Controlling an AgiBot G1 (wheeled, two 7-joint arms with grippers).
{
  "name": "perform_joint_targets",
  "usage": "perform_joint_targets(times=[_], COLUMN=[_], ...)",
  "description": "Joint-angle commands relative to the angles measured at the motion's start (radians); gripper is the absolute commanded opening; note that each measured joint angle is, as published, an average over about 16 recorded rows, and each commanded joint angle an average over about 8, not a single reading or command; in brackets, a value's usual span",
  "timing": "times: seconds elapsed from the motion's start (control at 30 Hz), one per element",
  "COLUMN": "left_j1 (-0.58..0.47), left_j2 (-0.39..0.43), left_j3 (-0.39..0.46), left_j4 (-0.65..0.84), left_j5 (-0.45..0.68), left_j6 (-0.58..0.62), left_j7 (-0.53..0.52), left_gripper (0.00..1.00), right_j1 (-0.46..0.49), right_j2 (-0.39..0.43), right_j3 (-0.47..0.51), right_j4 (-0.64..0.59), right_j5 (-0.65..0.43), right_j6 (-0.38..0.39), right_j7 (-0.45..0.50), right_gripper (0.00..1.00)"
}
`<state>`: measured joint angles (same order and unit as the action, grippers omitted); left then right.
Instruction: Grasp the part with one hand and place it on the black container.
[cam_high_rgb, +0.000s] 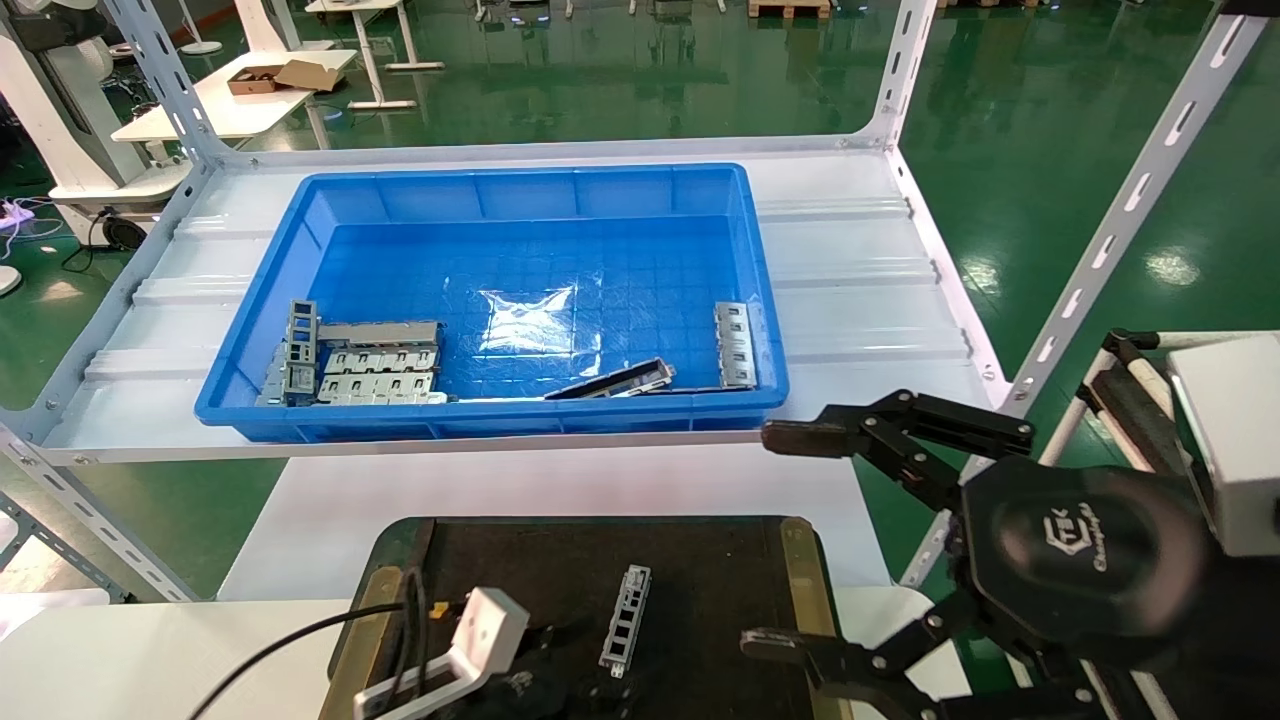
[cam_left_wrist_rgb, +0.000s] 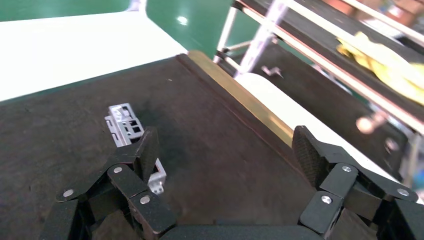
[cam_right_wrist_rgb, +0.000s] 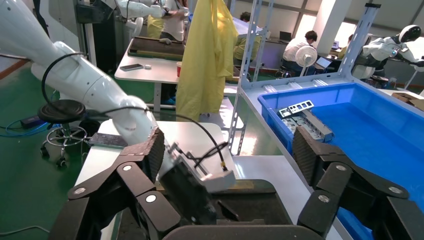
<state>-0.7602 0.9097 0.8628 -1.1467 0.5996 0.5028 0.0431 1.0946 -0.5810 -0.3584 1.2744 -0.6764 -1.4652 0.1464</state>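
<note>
One part (cam_high_rgb: 625, 620), a slim light-grey channel strip with cut-outs, lies flat on the black container (cam_high_rgb: 720, 570) at the near table edge. My left gripper (cam_high_rgb: 565, 655) hovers low over the container just left of this part. In the left wrist view the left gripper (cam_left_wrist_rgb: 227, 155) is open and empty, and the part (cam_left_wrist_rgb: 124, 124) lies on the felt, partly hidden behind one finger (cam_left_wrist_rgb: 147, 152). My right gripper (cam_high_rgb: 790, 545) is open and empty, off the container's right edge. Several more parts (cam_high_rgb: 375, 362) lie in the blue bin (cam_high_rgb: 520, 182).
The blue bin stands on a white shelf (cam_high_rgb: 860, 300) behind the container, with a dark narrow bar (cam_high_rgb: 612, 380) and another part (cam_high_rgb: 735, 345) inside. Slotted shelf posts (cam_high_rgb: 1120, 220) rise at the right. The right wrist view shows the bin (cam_right_wrist_rgb: 380, 130) and my left arm (cam_right_wrist_rgb: 85, 82).
</note>
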Motion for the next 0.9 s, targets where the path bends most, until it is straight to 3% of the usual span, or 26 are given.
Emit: perform_joint_targets(times=[0.03, 0.5, 0.9], left_j1=[-0.009, -0.088, -0.119], left_j2=[-0.031, -0.163, -0.183], left_j3=[-0.003, -0.033, -0.056], left_j4=[0.017, 0.122, 0.188], left_j5=[0.001, -0.004, -0.030], left_j6=[0.076, 0.459, 0.551], left_j7=[0.012, 0.123, 0.149], left_gripper=[1.00, 1.00, 1.00], right_j1=[0.000, 0.000, 0.000], right_j2=[0.000, 0.000, 0.000], right_j3=[0.000, 0.000, 0.000], right_j4=[0.000, 0.000, 0.000], right_j5=[0.000, 0.000, 0.000], right_j6=[0.000, 0.000, 0.000], right_j7=[0.000, 0.000, 0.000], right_gripper=[1.00, 1.00, 1.00])
